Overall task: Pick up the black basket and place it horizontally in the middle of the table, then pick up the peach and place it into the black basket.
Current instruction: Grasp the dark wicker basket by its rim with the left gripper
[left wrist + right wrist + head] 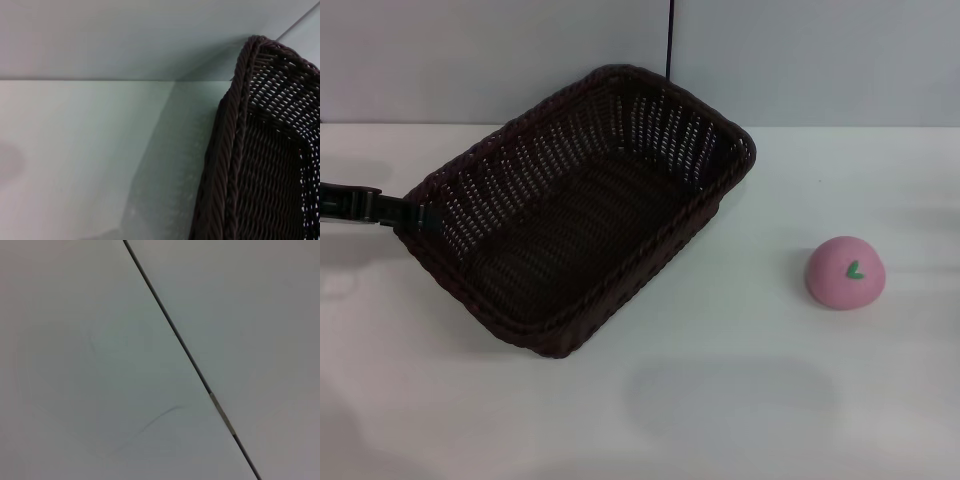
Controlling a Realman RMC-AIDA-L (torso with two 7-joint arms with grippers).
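Observation:
The black basket (672, 125) lies slantwise on the left half of the white table (740, 420), its long side running from front left to back right; it holds nothing. My left gripper (418, 217) reaches in from the left edge and is part open at the basket's left rim. The braided rim shows on the right of the left wrist view (234, 150). The pink peach (846, 272) with its green leaf mark sits on the table to the right, well apart from the basket. My right gripper is out of view.
A pale wall (470, 60) stands behind the table's far edge, with a dark vertical line (670, 40) above the basket. The right wrist view shows only a plain pale surface crossed by a dark seam (175, 335).

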